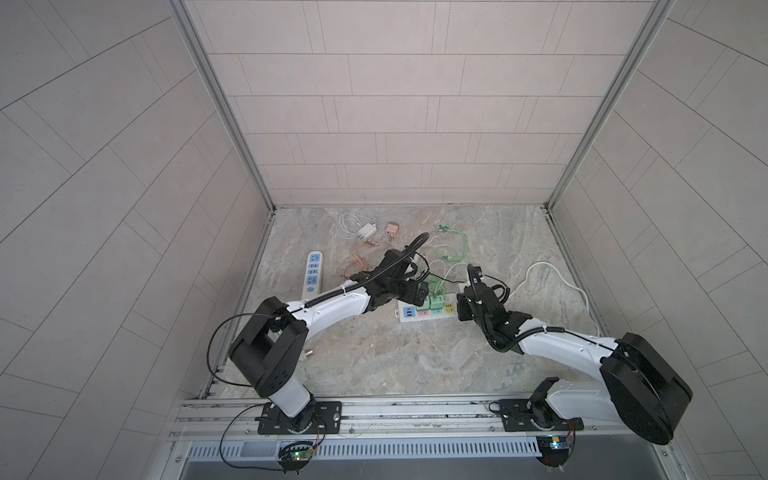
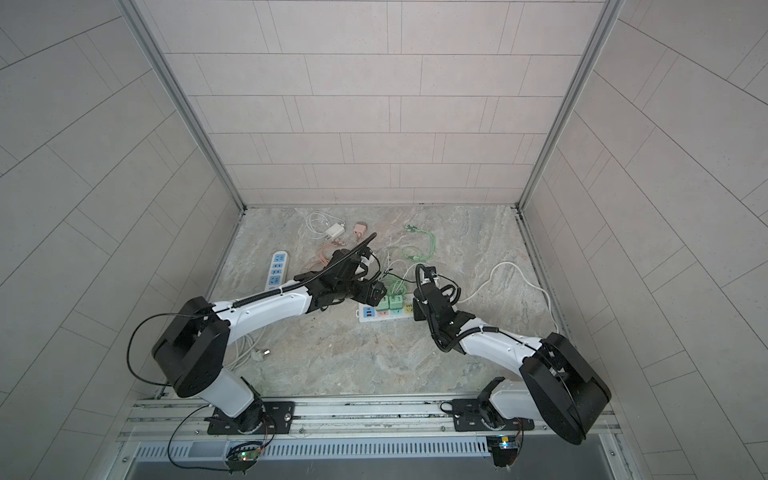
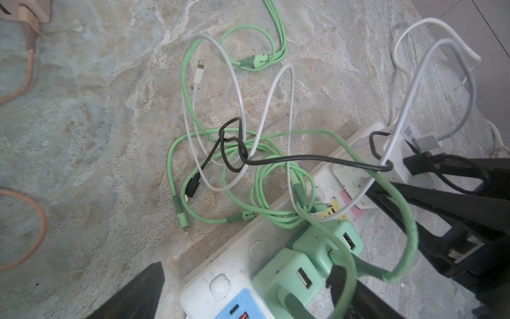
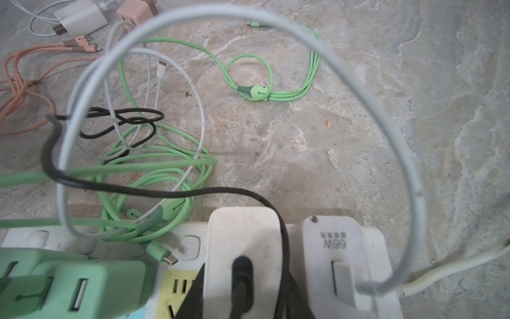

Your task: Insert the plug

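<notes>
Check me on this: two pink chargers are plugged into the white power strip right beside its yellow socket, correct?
Not quite. The right wrist view shows the two chargers plugged into the white power strip beside its yellow socket are mint green, not pink.

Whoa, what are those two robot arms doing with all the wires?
They are plugging chargers into the white power strip. The right gripper is clamped on a white charger with a black cable, which stands on the strip. The left gripper hangs open just above two green chargers that sit in the strip. A pink charger and a second strip lie farther back.
</notes>
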{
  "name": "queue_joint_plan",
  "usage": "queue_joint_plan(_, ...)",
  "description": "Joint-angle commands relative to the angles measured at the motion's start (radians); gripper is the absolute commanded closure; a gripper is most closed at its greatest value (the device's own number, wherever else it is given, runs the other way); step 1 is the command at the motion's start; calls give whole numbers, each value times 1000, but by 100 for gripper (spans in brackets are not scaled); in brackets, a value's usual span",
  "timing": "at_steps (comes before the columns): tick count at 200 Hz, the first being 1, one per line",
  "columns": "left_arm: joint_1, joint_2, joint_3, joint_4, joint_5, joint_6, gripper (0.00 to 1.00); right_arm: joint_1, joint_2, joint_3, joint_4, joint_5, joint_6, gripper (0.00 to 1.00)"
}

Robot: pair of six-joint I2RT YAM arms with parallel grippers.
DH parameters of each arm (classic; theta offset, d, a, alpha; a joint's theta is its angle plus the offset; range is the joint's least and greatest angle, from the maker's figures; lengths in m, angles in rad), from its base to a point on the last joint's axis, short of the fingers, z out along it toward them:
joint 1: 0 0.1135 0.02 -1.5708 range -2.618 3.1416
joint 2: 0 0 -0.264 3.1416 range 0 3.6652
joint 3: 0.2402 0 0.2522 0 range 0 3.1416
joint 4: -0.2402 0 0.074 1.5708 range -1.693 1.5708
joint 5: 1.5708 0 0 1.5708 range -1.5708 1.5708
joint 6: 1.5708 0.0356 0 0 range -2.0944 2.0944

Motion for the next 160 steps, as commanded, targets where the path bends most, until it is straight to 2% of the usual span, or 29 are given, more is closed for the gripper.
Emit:
queue_joint_plan(1,-4,-35,24,-22,6,20,0,3,67,-32,-160,-28,36,98)
queue_joint_plan(103,-13,-172,-55,-19,30,6,0,20,91,-67,-153,-45,79,100)
queue_joint_plan(141,-14,-253,-98,-24,-46,1,0,106,105,-99,-141,1,135,100)
queue_joint_plan(160,-10,-281,-118,-48,-141,-34,0,124,128,-111,-143,22,172,100)
